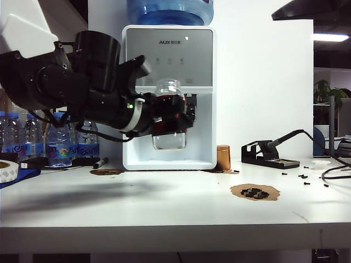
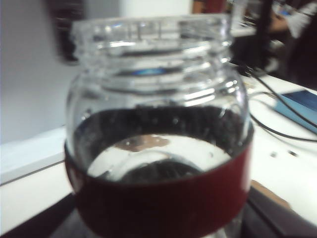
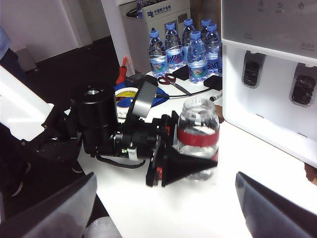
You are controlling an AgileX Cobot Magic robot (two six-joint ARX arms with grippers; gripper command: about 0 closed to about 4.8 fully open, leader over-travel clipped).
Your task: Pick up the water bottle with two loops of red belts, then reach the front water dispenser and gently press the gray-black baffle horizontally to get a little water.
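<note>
Before the water dispenser (image 1: 169, 98):
Water bottle (image 1: 168, 112): one, upright, off the table, near the dispenser's two dark taps.
Left gripper (image 3: 190, 161): clamped on the bottle's red band.
Right gripper (image 3: 163, 208): jaws spread, empty, facing the dispenser.
Blue-capped bottles (image 3: 181, 47): at least six beside the dispenser.

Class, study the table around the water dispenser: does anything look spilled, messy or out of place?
Yes. Brown patches stain the table, one holding dark bits, and small black screws lie scattered near the soldering stand. The water bottle sits upright in the left gripper.
</note>
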